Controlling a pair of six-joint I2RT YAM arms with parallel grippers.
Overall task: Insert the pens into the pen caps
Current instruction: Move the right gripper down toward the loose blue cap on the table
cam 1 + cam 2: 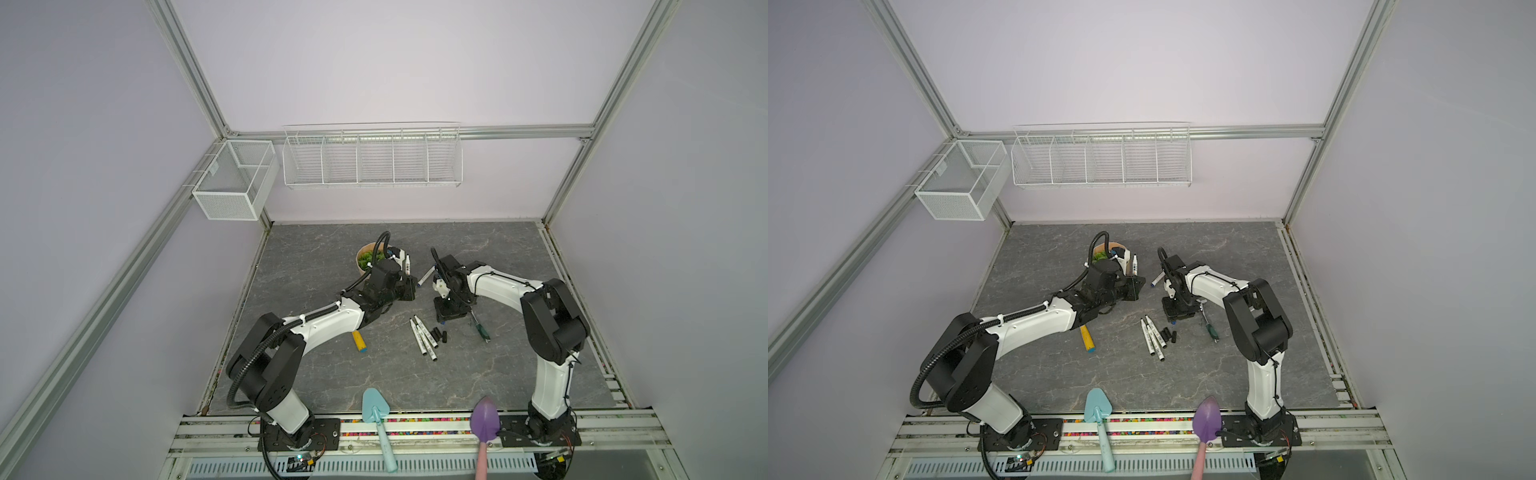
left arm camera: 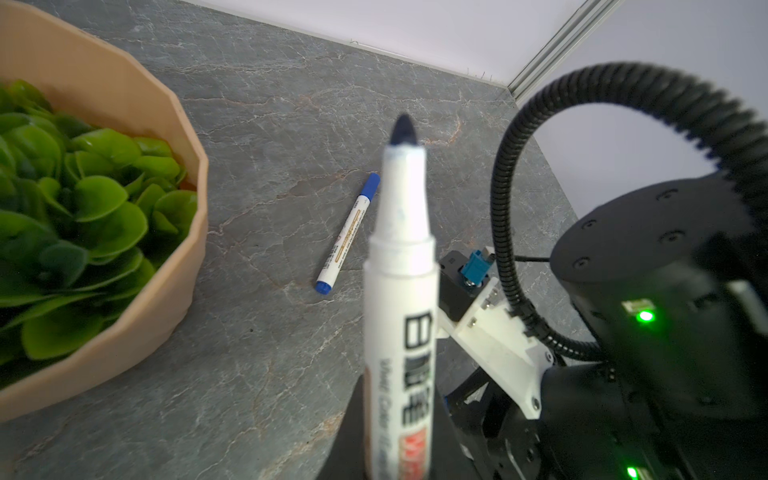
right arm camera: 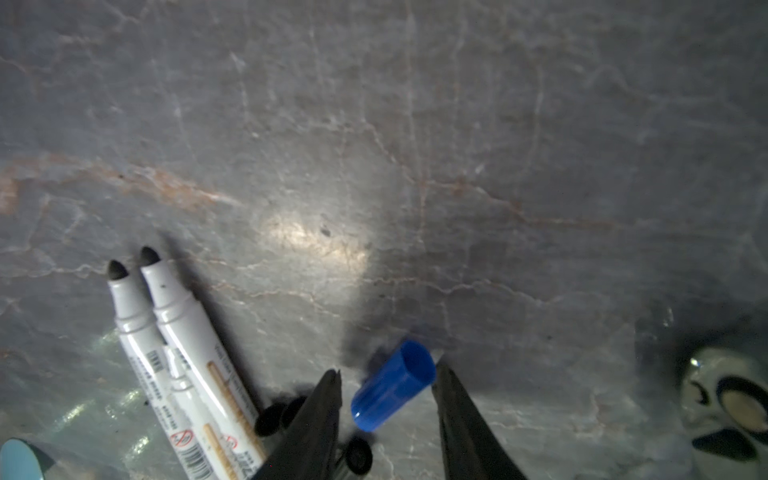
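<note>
My left gripper (image 1: 409, 286) (image 2: 399, 461) is shut on an uncapped white pen (image 1: 407, 264) (image 2: 399, 291), holding it upright with its dark tip up. My right gripper (image 1: 441, 319) (image 3: 387, 370) points down at the table, open, its jaws on either side of a blue pen cap (image 3: 392, 386) that lies on its side; one finger touches the cap's open end and the other stands off it. Three uncapped pens (image 1: 423, 337) (image 3: 178, 345) lie beside black caps (image 1: 438, 334) (image 3: 276, 415). A blue-capped pen (image 1: 425, 276) (image 2: 348, 235) lies between the grippers.
A tan pot of green leaves (image 1: 365, 257) (image 2: 124, 232) stands behind the left gripper. A yellow-handled tool (image 1: 359, 340) lies under the left arm and a green-handled ratchet (image 1: 480, 328) right of the caps. Teal (image 1: 376, 409) and purple (image 1: 484, 419) trowels rest at the front edge.
</note>
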